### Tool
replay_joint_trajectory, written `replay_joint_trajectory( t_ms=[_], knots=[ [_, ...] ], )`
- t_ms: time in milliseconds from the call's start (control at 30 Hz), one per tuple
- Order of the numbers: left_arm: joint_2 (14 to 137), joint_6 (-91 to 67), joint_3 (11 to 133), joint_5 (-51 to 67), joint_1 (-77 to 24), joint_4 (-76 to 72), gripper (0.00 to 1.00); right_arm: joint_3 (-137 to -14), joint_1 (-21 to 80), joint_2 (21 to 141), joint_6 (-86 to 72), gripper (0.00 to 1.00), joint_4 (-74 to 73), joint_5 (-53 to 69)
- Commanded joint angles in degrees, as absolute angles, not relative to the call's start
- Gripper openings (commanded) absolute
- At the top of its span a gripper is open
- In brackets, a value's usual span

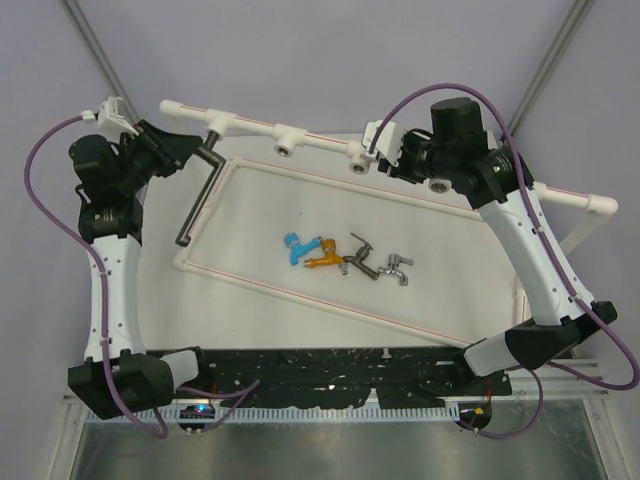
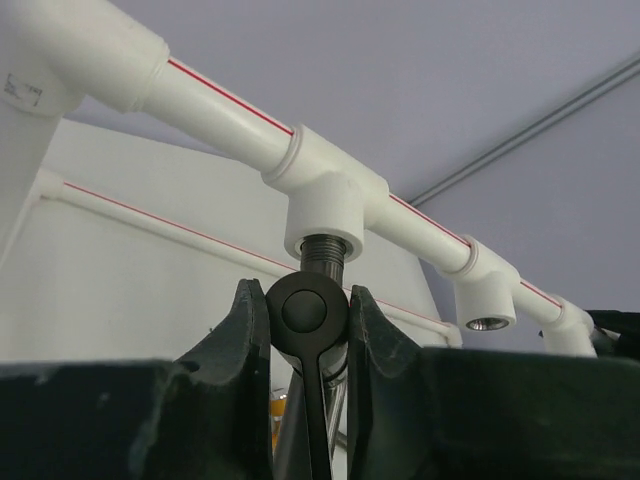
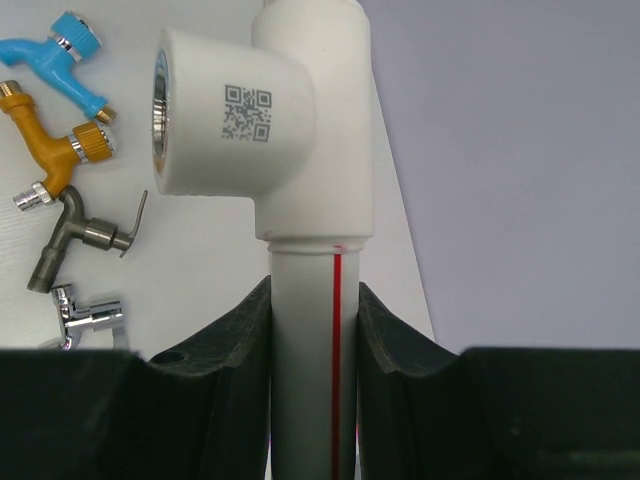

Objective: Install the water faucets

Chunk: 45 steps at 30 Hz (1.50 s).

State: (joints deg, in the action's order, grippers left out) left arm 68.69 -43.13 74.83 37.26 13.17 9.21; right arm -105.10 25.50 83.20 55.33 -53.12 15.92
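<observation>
1. Two black-and-white robot arms rise from the near table edge. The left arm [image 1: 105, 280] stands up the left side. The right arm [image 1: 530, 250] slants up the right side and bends inward at the far end.
2. Between them lies a flat white panel [image 1: 260, 200] bordered by thin white pipe with a red line. Four small taps lie close together in a row near its middle. From left to right they are a blue plastic tap [image 1: 297, 245], an orange tap [image 1: 325, 258], a dark metal tap [image 1: 360, 255] and a shiny chrome tap [image 1: 395, 268].
3. The left gripper [image 2: 308, 305] is clamped on the round head of the larger dark-grey faucet [image 1: 200, 200], with one black finger pressed to each side.
4. That faucet's threaded neck enters the leftmost white tee socket [image 2: 322, 215] of the far rail, with some thread showing. Its long straight arm runs from the rail back toward the near left, above the panel's left border.
5. The right gripper [image 3: 312, 330] is closed on the white rail pipe [image 1: 320, 140], both fingers touching it. It grips just beside a white tee fitting printed with a square code [image 3: 240, 125].
</observation>
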Motion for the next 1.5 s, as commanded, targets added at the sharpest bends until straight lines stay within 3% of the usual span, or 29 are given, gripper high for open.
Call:
replay_joint_trajectory(
  t_ms=[0,67,233,433,667,833,1033,1233,1467],
  knots=[
    [66.8,-28.3,79.7,33.3,9.3,17.5,0.07,-104.9,27.2,83.1,53.9,0.05,-55.0,24.9],
    [66.6,-19.6,82.4,28.7,5.2,22.0,0.01,-104.8,27.2,82.9,53.8,0.05,-55.0,25.0],
    [66.4,4.3,84.1,10.1,-9.3,28.6,0.00,-104.9,27.2,82.7,53.8,0.05,-55.0,24.8],
    [67.6,25.2,78.1,-10.1,-23.8,27.9,0.16,-104.9,27.1,82.9,53.8,0.05,-55.0,24.8],
    [72.1,41.5,67.0,-27.3,-35.8,18.8,0.24,-105.3,27.2,83.1,53.8,0.05,-55.0,24.9],
    [76.5,48.5,62.4,-35.8,-41.4,16.3,0.45,-105.4,27.2,83.3,53.9,0.05,-55.1,25.0],
    [76.0,48.3,59.4,-35.5,-45.0,13.6,0.71,-105.2,27.2,83.4,53.8,0.05,-55.1,25.0],
    [73.0,41.8,60.6,-29.1,-45.0,18.1,0.87,-105.0,27.2,83.4,53.8,0.05,-55.0,25.0],
    [67.2,30.7,63.5,-12.4,-45.0,24.4,0.90,-104.8,27.2,83.1,53.7,0.05,-55.0,25.0]
  ],
)
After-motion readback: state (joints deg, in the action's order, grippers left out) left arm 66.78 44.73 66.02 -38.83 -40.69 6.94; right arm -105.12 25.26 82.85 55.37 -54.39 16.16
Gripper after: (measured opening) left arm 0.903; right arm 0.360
